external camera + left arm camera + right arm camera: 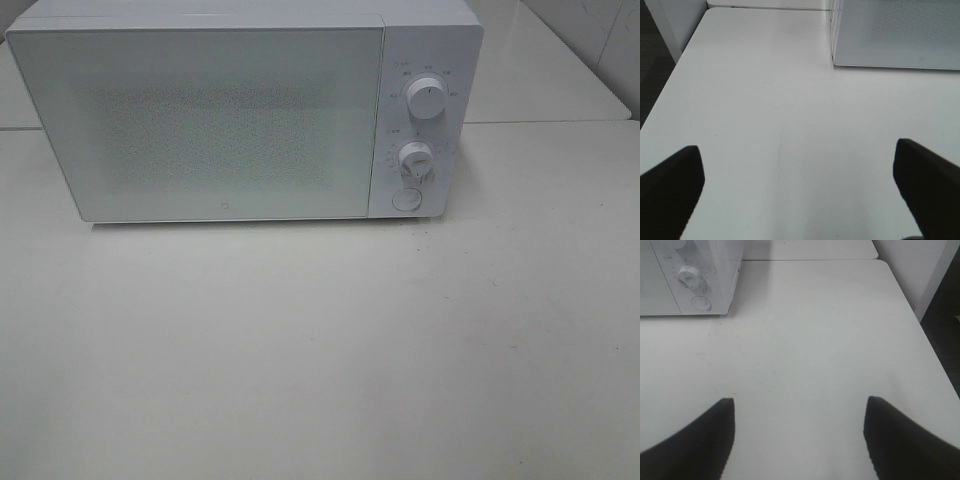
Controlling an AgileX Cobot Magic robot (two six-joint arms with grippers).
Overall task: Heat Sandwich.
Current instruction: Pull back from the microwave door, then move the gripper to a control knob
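Note:
A white microwave (210, 120) stands at the back of the white table (320, 350) with its door shut. It has two round knobs (425, 98) and a round button (407, 198) on its right panel. The sandwich and its pink plate are out of view in every frame. Neither arm shows in the exterior high view. My left gripper (797, 185) is open and empty above the bare table, left of the microwave (895, 32). My right gripper (799, 432) is open and empty above the table, right of the microwave (690, 277).
The table's left edge (667, 90) drops to a dark floor. The table's right edge (927, 340) lies close to the right gripper. A seam between table tops (560, 122) runs behind the microwave.

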